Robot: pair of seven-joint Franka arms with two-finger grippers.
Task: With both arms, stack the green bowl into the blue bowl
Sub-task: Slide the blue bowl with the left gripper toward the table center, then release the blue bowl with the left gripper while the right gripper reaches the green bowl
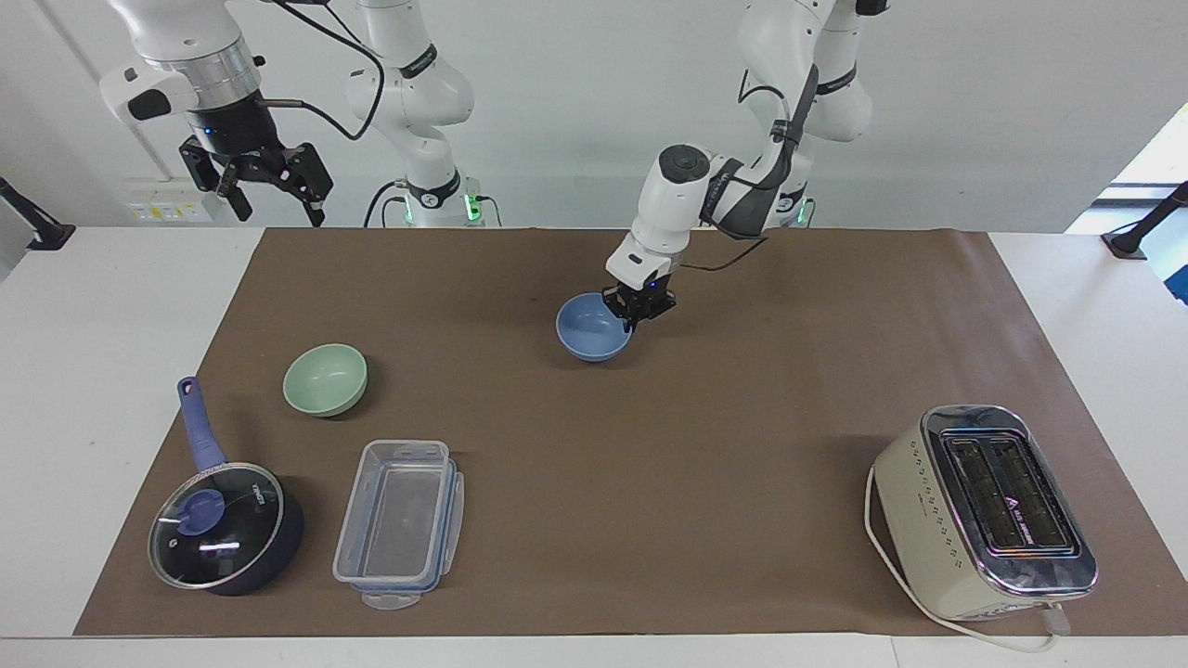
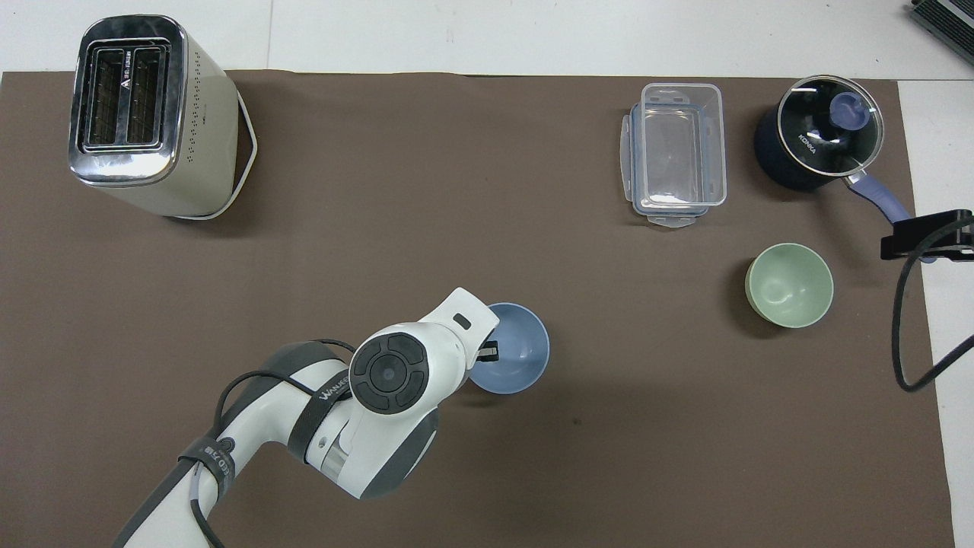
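The left gripper was clamped on the rim of the blue bowl, at the rim's edge toward the left arm's end of the table, and the bowl sat low over or on the brown mat near the table's middle. The green bowl rested upright on the mat toward the right arm's end, well apart from the blue one, beside the pot and the clear container. The step in hand appeared to be setting the blue bowl down as the receiving bowl. To do it well, the bowl should be lowered level until its base is fully seated, released only then, and the fingers lifted straight up so the rim is not dragged. The right gripper waited with fingers apart, raised over the table's edge at its own end. The facing view showed the pinch at the rim and the right gripper's spread fingers; whether the bowl's base touched the mat could not be told. The overhead view showed one finger inside the bowl and the open gap between the two bowls, but the wrist hid most of the left gripper.
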